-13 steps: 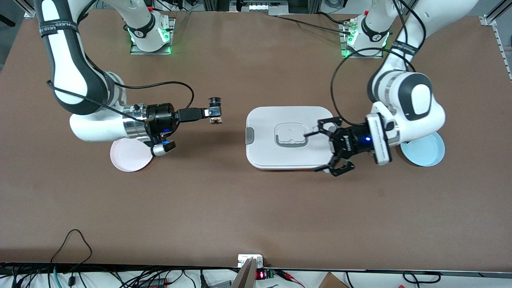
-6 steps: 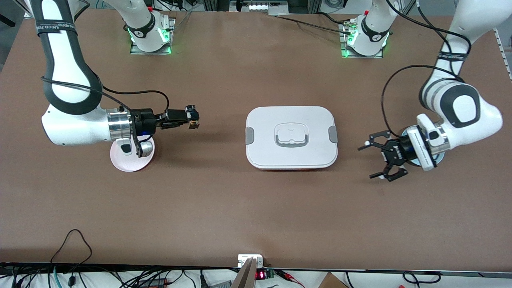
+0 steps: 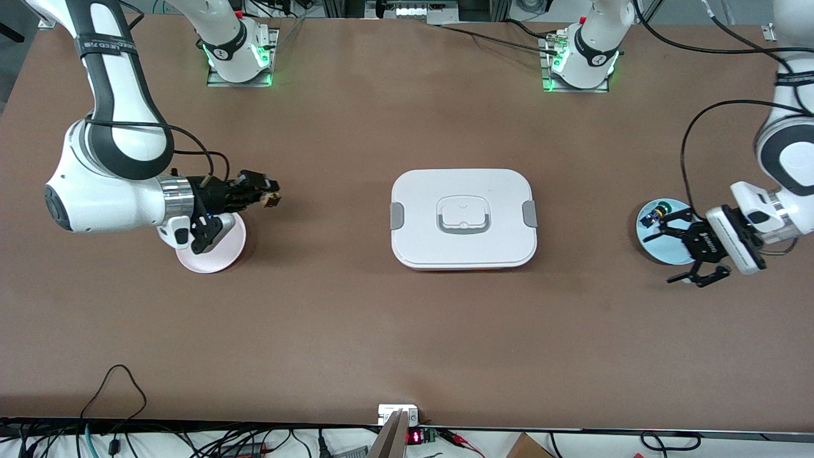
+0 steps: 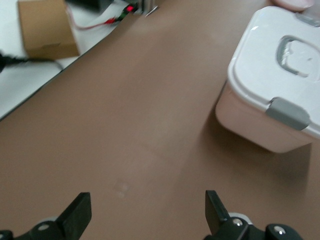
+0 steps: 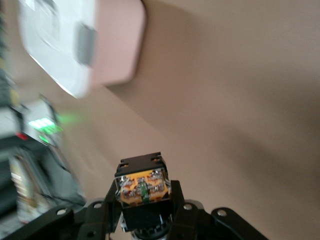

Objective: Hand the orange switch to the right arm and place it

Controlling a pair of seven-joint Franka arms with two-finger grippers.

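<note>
The orange switch is a small black block with an orange end, pinched in my right gripper, which is shut on it. They hang over bare table beside the pink plate. In the right wrist view the orange switch sits upright between the black fingers, orange face showing. My left gripper is open and holds nothing, over the light blue plate at the left arm's end. Its two fingertips stand wide apart over brown table.
A white lidded box with grey latches sits mid-table; it also shows as the box in the left wrist view. A dark switch with a green cap lies on the blue plate. A cardboard box lies off the table's edge.
My right arm drew back from mid-table toward the pink plate, still holding the orange switch. My left arm withdrew from over the white box to the blue plate, gripper staying open.
</note>
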